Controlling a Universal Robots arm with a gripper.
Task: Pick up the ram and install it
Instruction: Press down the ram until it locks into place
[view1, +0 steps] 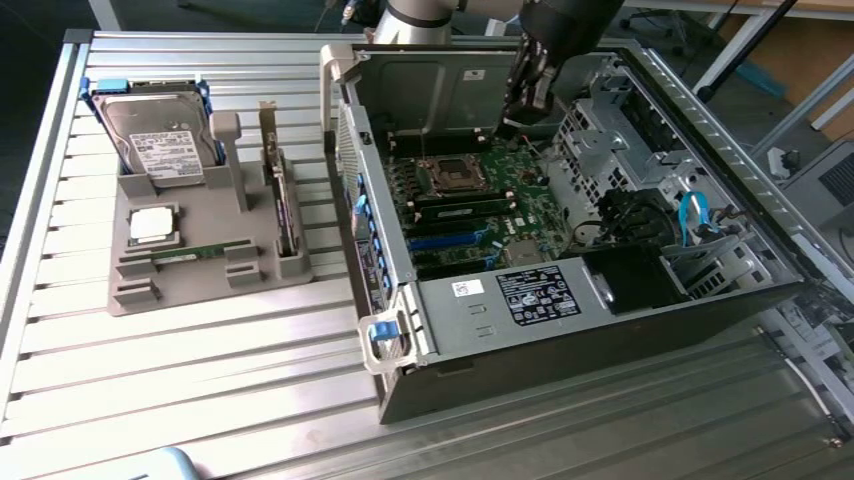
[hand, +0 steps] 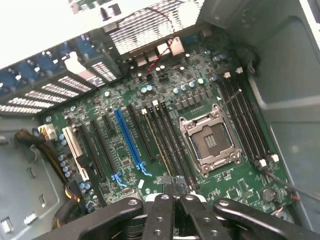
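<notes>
One ram stick (view1: 200, 252), green with small black chips, stands on its long edge in the grey holder (view1: 174, 285) at the exterior view's left. A second, similar green stick (view1: 463, 211) stands in a memory slot on the motherboard (view1: 527, 190) inside the open case, and it appears edge-on (hand: 157, 142) in the wrist view. My gripper (view1: 518, 122) hangs inside the case above the motherboard, beyond the empty processor socket (view1: 447, 172). In the wrist view the gripper (hand: 172, 184) is shut, its tips over the near end of the memory slots, and I see nothing held between them.
The holder also carries a hard drive (view1: 158, 140), a square silver processor (view1: 151, 225) and an upright dark expansion card (view1: 280, 190). The case walls (view1: 534, 300), drive cage (view1: 601, 130) and cables (view1: 694, 215) crowd the motherboard. Everything stands on a slatted aluminium table (view1: 200, 380).
</notes>
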